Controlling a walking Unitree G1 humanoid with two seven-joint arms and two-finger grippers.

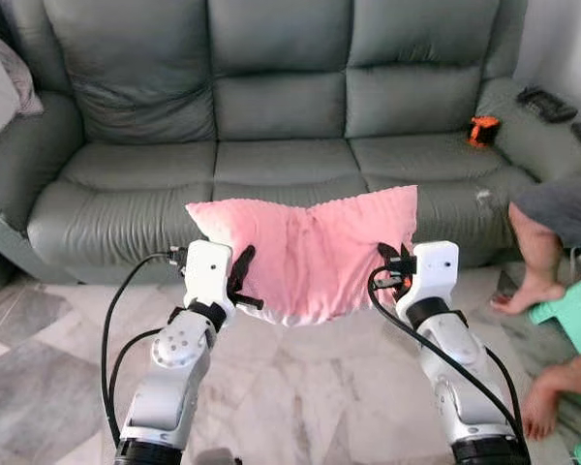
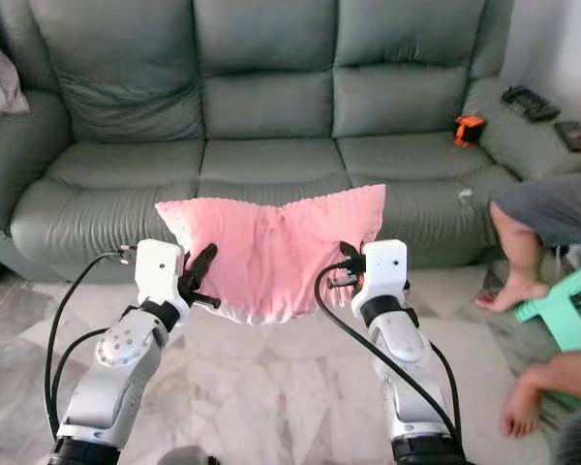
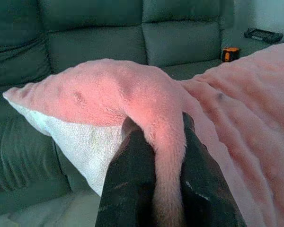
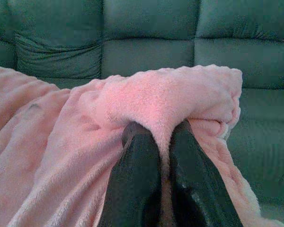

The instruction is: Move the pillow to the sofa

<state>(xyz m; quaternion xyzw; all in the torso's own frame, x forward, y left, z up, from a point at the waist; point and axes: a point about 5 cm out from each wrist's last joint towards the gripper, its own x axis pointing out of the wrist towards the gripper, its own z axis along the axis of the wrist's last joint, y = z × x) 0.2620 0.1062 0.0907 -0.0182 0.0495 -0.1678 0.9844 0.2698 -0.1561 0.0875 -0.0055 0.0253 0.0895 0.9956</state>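
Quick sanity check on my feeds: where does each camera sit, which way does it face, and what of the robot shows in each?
Left eye view: head, looking forward and down at the green sofa; both silver arms show, holding the pink pillow.
Right eye view: same stereo head camera, same scene; a person's foot at the right edge.
Left wrist view: looks along the left end effector, pinched on the pillow's edge, sofa beyond.
Right wrist view: along the right end effector, likewise pinching.
Shared: pillow and sofa in all four.

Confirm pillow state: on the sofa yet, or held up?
Held up, not on the sofa. The fluffy pink pillow hangs spread between the left gripper and right gripper, jaws pinching its edges, before the grey-green leather sofa.
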